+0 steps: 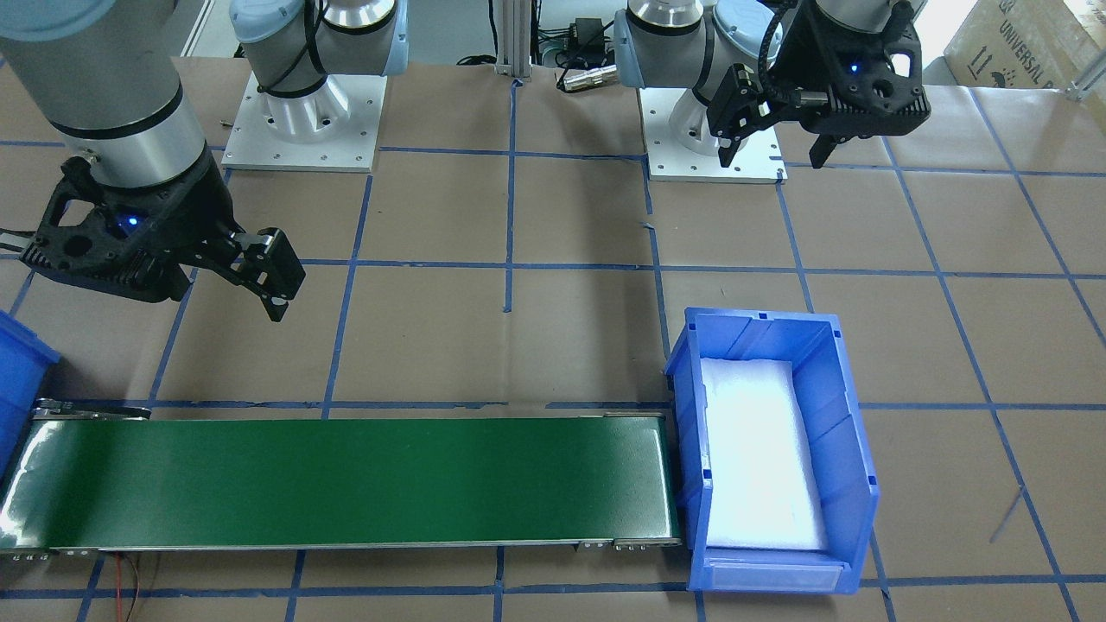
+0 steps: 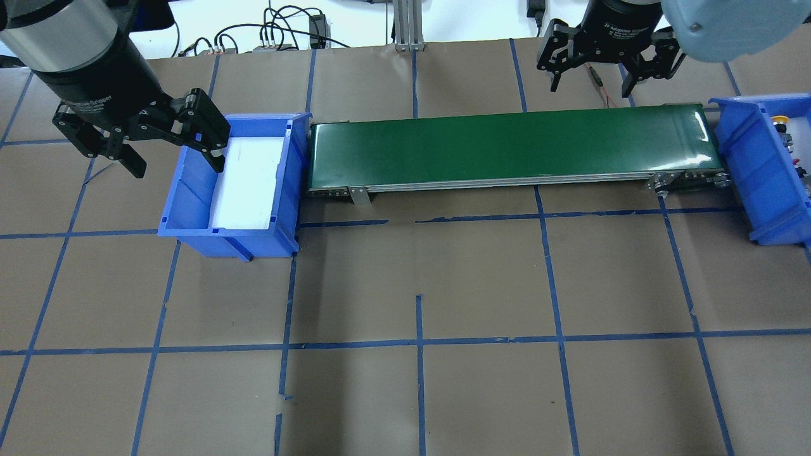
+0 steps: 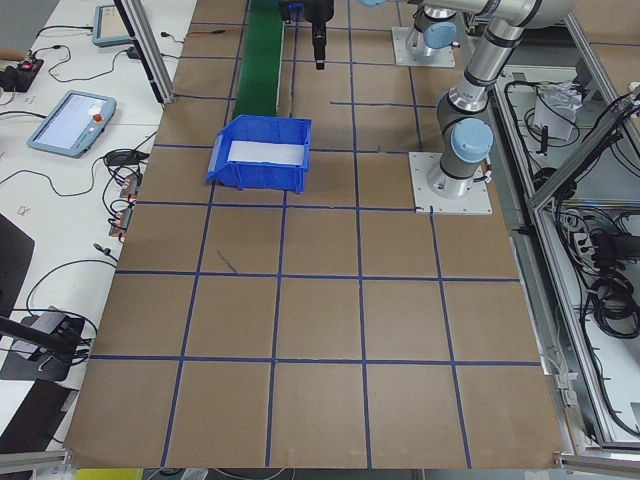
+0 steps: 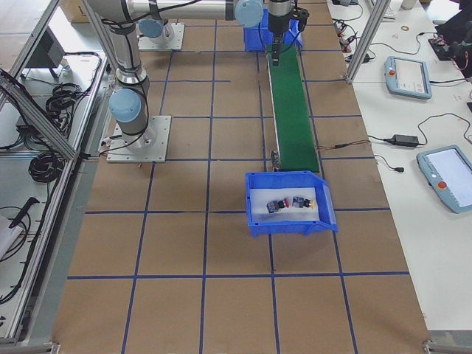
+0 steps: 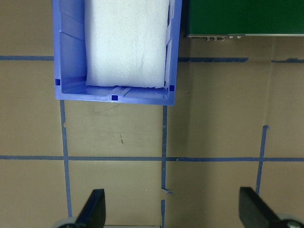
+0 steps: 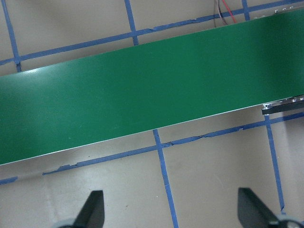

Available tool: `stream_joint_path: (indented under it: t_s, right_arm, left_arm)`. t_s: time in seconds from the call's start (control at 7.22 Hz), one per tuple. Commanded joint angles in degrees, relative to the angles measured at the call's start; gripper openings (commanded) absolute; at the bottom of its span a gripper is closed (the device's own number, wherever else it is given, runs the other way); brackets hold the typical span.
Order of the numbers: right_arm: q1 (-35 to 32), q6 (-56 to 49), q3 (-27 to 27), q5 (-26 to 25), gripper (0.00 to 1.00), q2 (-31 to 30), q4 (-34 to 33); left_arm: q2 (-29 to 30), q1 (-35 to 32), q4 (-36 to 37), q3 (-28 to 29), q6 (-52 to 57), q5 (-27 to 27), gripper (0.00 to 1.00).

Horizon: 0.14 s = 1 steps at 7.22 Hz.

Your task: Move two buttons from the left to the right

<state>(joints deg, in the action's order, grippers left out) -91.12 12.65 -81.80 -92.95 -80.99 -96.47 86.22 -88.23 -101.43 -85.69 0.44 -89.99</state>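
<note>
Buttons [image 4: 289, 204] down in the receiving bin [image 4: 289, 228], lower centre of the exterior right view, clustered on white padding. Yellow cap [image 2: 780, 119] also just visible at the right edge of the overhead view. Too small to count surely, or to read any long axis.

Butted against that bin: the green conveyor [image 2: 507, 145], stretched across the upper half of the overhead frame to the source bin [image 2: 190, 202] at upper left. Only white foam [image 2: 247, 177] to be seen inside that one.

Right gripper [image 2: 592, 88] nearer by far, hanging high beside the belt's right-hand stretch at the top of the overhead view. Fingers [image 6: 92, 209] spread wide, nothing between them. From there, buttons off to the right and somewhat lower in that frame, past the belt's end, well apart from the fingertips.

Left gripper [image 2: 177, 168] at upper left, beside the source bin. Fingers [image 5: 92, 209] likewise wide apart and holding nothing, with the whole belt between them and the buttons.

Judging from this layout: transport probably finished, with no pick left on the source side. Any further handling of the buttons better suited to the right arm.
</note>
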Motion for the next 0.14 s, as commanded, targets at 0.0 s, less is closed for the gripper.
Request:
stream_joint_path:
  t_s: [0.0]
  right_arm:
    - [-0.02, 0.01, -0.03, -0.04, 1.00, -0.40, 0.32]
  left_arm:
    - [0.00, 0.08, 0.00, 0.00, 0.09, -0.01, 1.00]
